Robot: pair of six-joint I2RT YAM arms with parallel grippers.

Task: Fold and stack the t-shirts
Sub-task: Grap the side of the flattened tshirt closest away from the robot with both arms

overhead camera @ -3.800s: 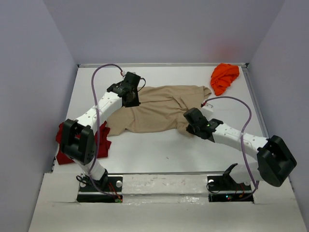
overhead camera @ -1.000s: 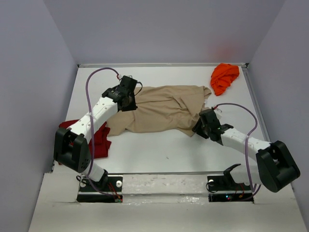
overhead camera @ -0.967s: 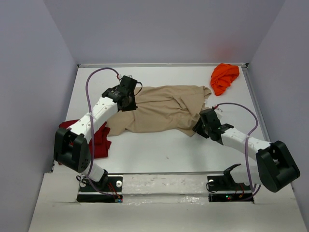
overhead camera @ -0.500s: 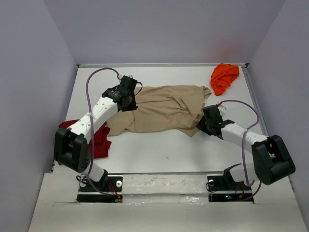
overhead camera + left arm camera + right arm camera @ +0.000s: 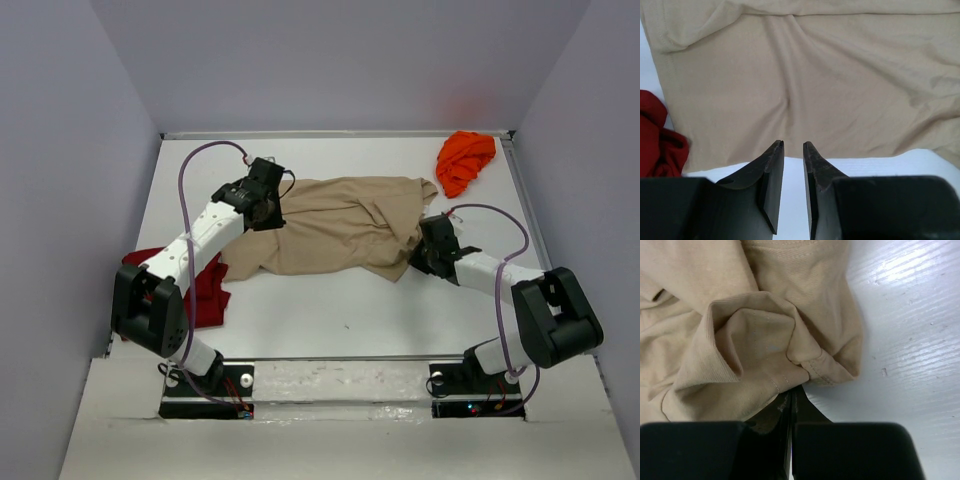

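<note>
**At the right hem, a grip closed**

Half open a moment before, the right end effector [image 5: 791, 391] had shut, seemingly pinching the bunched hem of the tan t-shirt [image 5: 330, 225]. The left end effector [image 5: 792, 145] hovered narrowly parted and empty over its far side. Folding could probably begin. The dark red t-shirt [image 5: 205, 290] and orange t-shirt [image 5: 465, 160] lay crumpled elsewhere on the desk [image 5: 340, 320].

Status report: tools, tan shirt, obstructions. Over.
Left tool slightly open, empty, at edge of tan shirt. Right tool shut at its bunched hem. Shirt unfolded, rumpled. Nothing in the way.
</note>
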